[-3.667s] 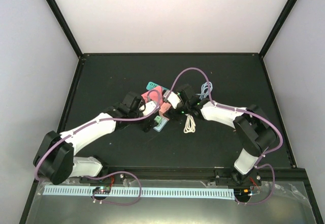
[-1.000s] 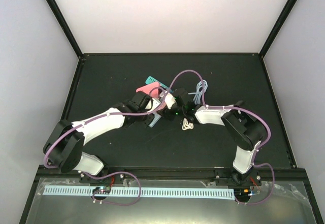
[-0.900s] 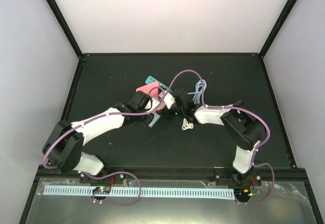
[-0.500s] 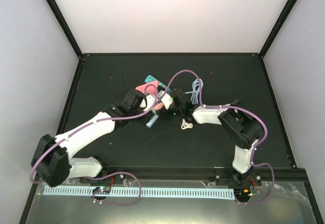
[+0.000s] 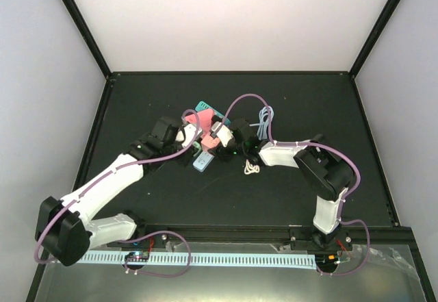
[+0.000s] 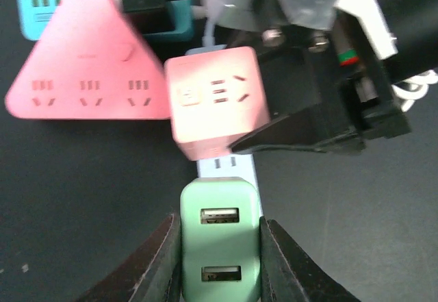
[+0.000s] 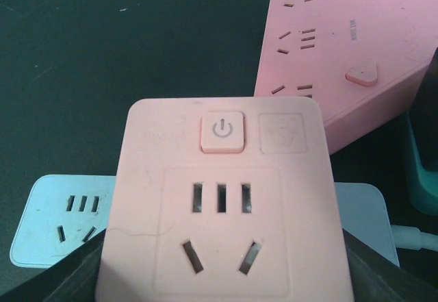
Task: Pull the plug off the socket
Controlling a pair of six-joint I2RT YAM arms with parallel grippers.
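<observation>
Since our left fingers (image 6: 157,271) are clamped on the green USB charger (image 6: 220,247) in the air above the pale blue power strip (image 7: 55,220) on the counter (image 6: 82,199), with the right fingers (image 7: 373,274) gripping the pink cube socket (image 7: 220,213) just beside it, we'd move it straight away from the strip, no twisting, cube held steady.

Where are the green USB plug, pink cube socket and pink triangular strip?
green USB plug (image 6: 220,246): left wrist view, top face between ports.
pink cube socket (image 6: 212,127): left wrist view, face below slots.
pink triangular strip (image 6: 85,55): left wrist view, centre.
</observation>
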